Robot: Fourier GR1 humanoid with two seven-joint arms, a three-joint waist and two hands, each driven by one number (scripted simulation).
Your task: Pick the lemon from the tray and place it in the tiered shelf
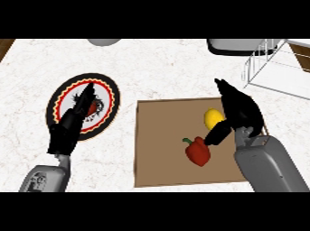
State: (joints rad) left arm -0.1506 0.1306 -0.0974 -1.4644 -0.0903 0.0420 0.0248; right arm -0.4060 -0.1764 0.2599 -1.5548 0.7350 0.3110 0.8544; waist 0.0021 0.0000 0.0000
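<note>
Lemon [213, 117] on the far right part of the tray [157, 171], long axis toward its far edge, just left of the right hand [242, 113]; fingers [226, 93] straight, thumb splayed beneath, nothing pinched. Left hand [70, 128] well off the tray's left side, fingers straight, together. Lemon's right flank hidden by the palm, contact unclear; shelf [277, 74] past the tray's far right corner, partly cut off.

The right robot hand [242, 113] hides part of the lemon [213, 117]. The tiered shelf [280, 81] is cut off by the right edge.
</note>
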